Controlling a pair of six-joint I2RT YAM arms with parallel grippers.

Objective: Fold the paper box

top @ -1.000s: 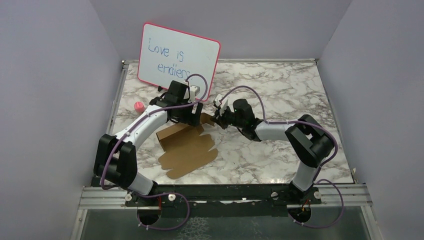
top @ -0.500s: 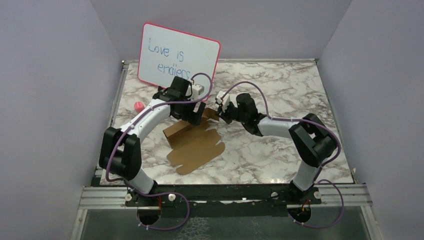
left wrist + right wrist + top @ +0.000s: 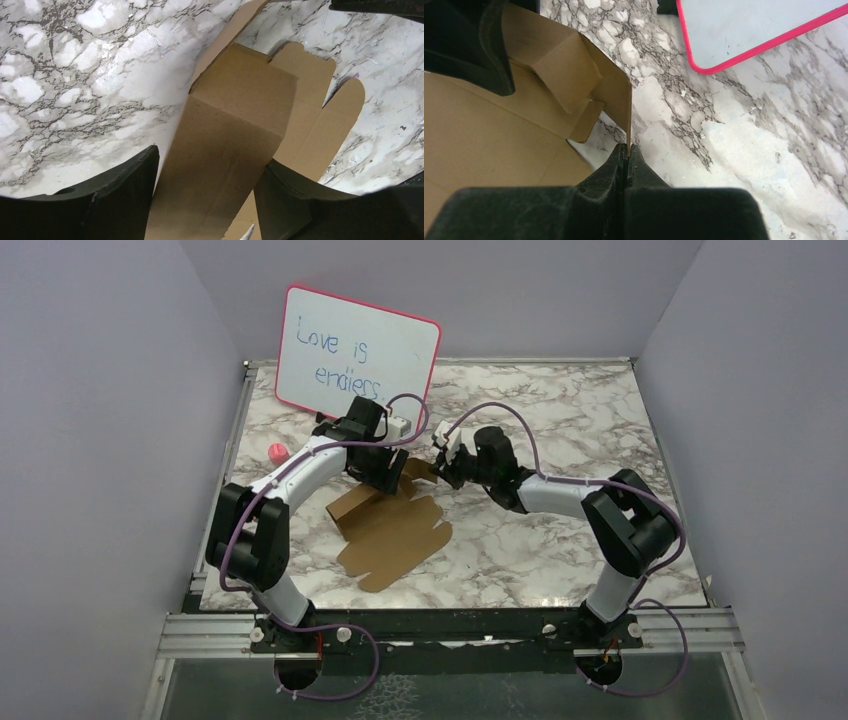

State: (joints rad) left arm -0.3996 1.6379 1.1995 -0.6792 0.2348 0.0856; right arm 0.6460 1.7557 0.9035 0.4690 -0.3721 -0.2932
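The paper box (image 3: 388,532) is brown cardboard, partly folded, lying on the marble table with its rounded flaps spread toward the front. My left gripper (image 3: 386,473) is over its rear part. In the left wrist view my left gripper (image 3: 205,161) has a raised folded panel (image 3: 235,125) between its two fingers, which are closing on its side edges. My right gripper (image 3: 441,471) is at the box's right rear corner. In the right wrist view my right gripper (image 3: 628,149) is shut on the thin edge of an upright side flap (image 3: 616,97).
A pink-framed whiteboard (image 3: 355,348) with blue writing leans at the back left, close behind the left arm; its corner shows in the right wrist view (image 3: 749,30). A small pink ball (image 3: 277,453) lies left of the box. Grey walls stand on three sides.
The box has slid a little to the right and away from the front edge, together with the right gripper. The left gripper has lowered a little.
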